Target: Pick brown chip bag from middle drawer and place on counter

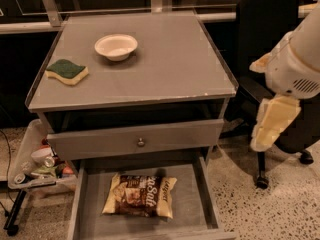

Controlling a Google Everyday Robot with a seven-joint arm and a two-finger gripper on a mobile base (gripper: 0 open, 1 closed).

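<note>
The brown chip bag lies flat in the open middle drawer, near the middle of its grey floor. The counter is the grey cabinet top above it. My gripper, white with pale yellow fingers, hangs at the right, beside the cabinet's right edge. It is about level with the closed upper drawer front, well above and to the right of the bag. It holds nothing that I can see.
A white bowl and a green-and-yellow sponge sit on the counter's left half. A closed drawer front with a round knob juts out above the open drawer. A black office chair stands right of the cabinet. A cluttered tray stands at the left.
</note>
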